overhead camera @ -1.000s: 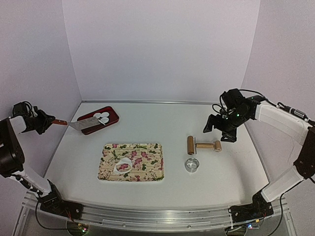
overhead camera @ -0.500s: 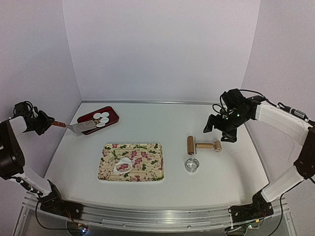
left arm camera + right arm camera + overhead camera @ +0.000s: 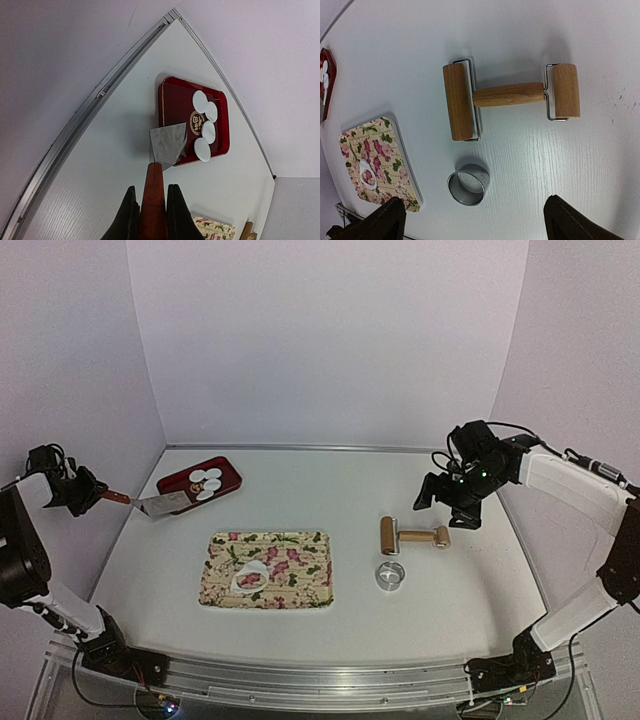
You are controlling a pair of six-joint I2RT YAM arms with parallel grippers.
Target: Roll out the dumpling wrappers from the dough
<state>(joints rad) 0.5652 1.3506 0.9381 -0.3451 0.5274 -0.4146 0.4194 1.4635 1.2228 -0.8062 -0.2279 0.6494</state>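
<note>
Left gripper [image 3: 151,202] clamped on spatula [image 3: 167,142] handle, blade at red tray [image 3: 172,102] edge beside dumpling wrappers [image 3: 201,101] | right gripper [image 3: 475,222] spread wide above rolling pin [image 3: 507,95], metal ring [image 3: 468,184] | dough [image 3: 250,578] on floral tray [image 3: 300,540]

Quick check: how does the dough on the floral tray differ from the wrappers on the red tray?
The dough is one irregular piece with a hole that shows the floral tray through it; the wrappers are four solid round discs. The dough lies mid-table on the floral tray, while the wrappers sit on the red tray at the far left. Both are white, thin and flat.
</note>
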